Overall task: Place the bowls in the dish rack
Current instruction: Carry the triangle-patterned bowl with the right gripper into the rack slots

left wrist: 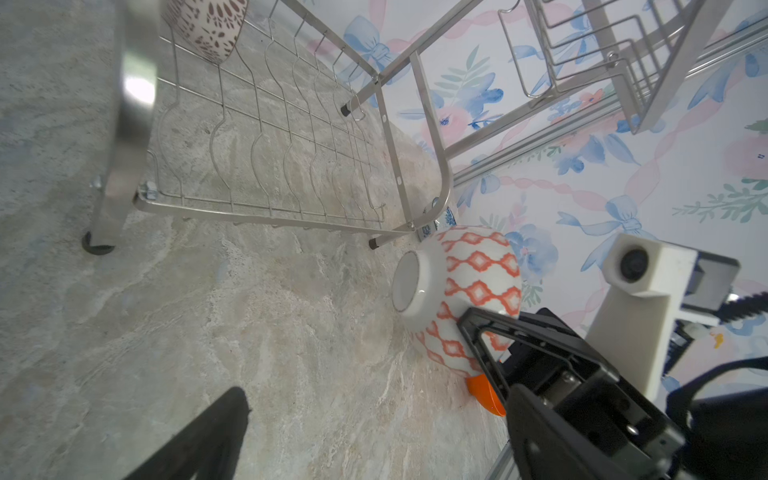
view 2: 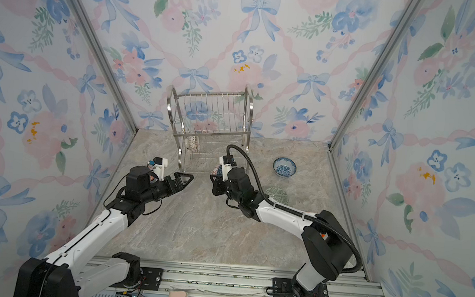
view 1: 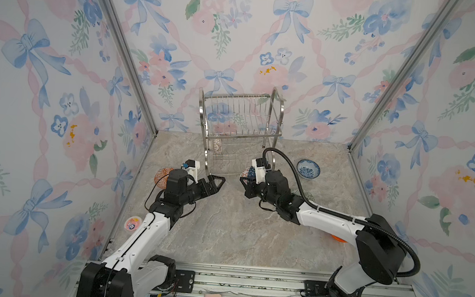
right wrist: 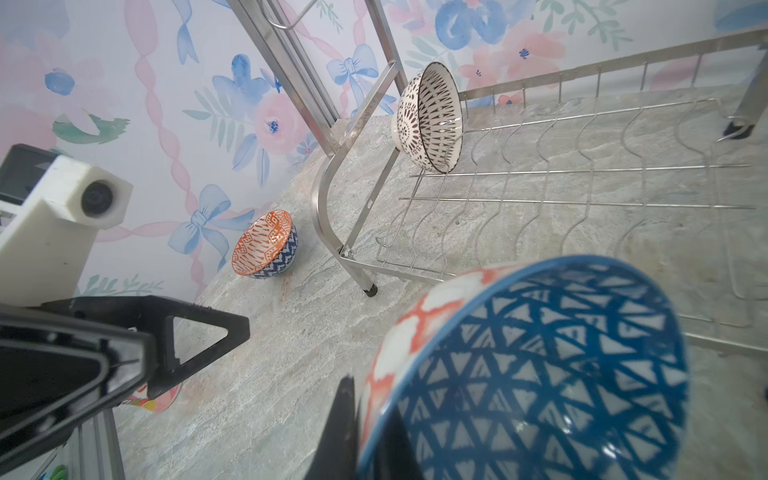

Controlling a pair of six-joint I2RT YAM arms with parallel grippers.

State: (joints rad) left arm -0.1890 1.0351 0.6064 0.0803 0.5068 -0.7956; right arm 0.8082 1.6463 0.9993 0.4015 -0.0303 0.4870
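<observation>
**Right end effector holding a bowl, just short of the dish rack's lower tier**

Top views: in both, the right end effector (view 1: pixel 244 181) is clamped tight on the rim of the orange-and-blue lattice bowl (view 1: pixel 248 171), with the dish rack (view 1: pixel 240 120) just beyond its fingertips. The left end effector (view 1: pixel 216 182) faces it, fully spread and carrying nothing.
Left wrist view: the orange-and-blue lattice bowl (left wrist: pixel 469 282) is held on edge above the desk (left wrist: pixel 249 332), its foot turned toward the left end effector.
Right wrist view: the lower tier (right wrist: pixel 582 199) lies ahead of the right end effector and off to one side. A dark-patterned white bowl (right wrist: pixel 430 116) stands on edge at its far end.
The right arm is the nearer one. The move probably needs the held bowl kept on edge, parallel to the racked bowl.
</observation>
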